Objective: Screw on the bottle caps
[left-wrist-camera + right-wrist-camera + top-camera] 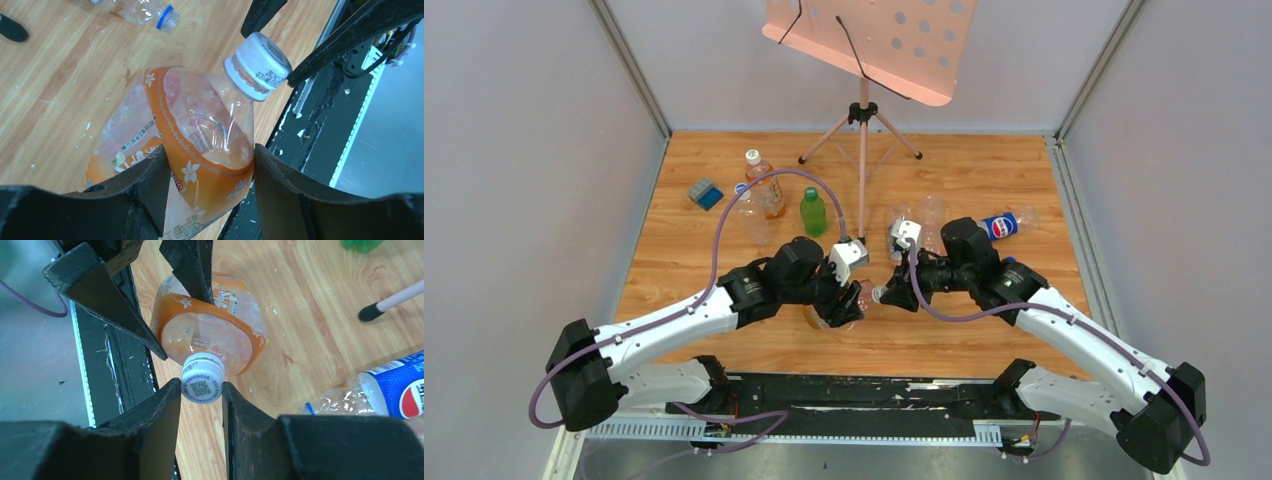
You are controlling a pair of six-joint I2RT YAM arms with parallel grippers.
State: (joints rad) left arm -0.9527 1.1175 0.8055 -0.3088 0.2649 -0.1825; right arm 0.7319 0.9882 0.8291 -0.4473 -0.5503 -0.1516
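My left gripper (207, 165) is shut on a clear bottle with an orange flowered label (200, 150), held tilted above the table near its front edge; it also shows in the top view (834, 310). A white cap (260, 62) with a printed code sits on the bottle's neck. My right gripper (201, 387) is shut on that white cap (201, 384), its fingertips touching both sides. In the top view the right gripper (886, 295) meets the bottle's neck from the right.
At the back of the table stand an orange-tea bottle with a white cap (764, 185), a green bottle (813, 212) and clear bottles (752, 222). A Pepsi bottle (1004, 225) lies at the right. A blue-grey block (705, 193) lies at the left. A music stand's tripod (862, 130) stands at the back.
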